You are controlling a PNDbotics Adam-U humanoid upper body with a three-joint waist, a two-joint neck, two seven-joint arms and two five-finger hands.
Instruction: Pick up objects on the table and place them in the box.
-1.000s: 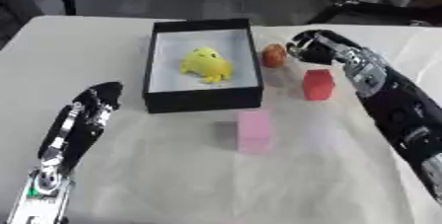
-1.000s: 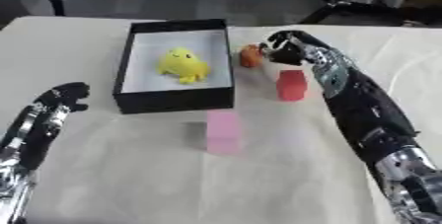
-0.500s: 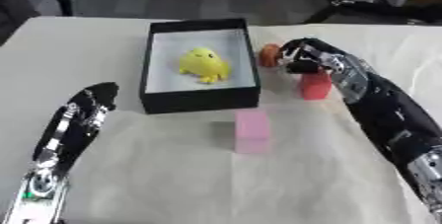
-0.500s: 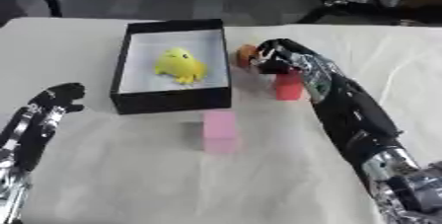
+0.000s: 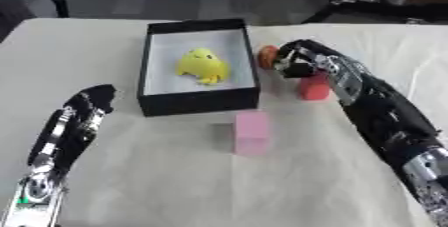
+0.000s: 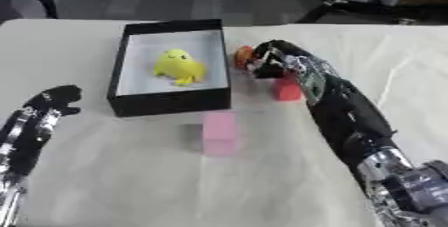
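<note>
Reaching for the orange object (image 5: 267, 56) beside the box (image 5: 198, 101).
My right hand (image 5: 296, 60), fingers curled, not yet gripping, could knock it toward 9 o'clock.

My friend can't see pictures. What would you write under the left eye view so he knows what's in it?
The robot's right hand reaches to a small orange object beside a black box holding a yellow toy. A red block and a pink block lie on the white table. The left hand is held raised on the left.
</note>
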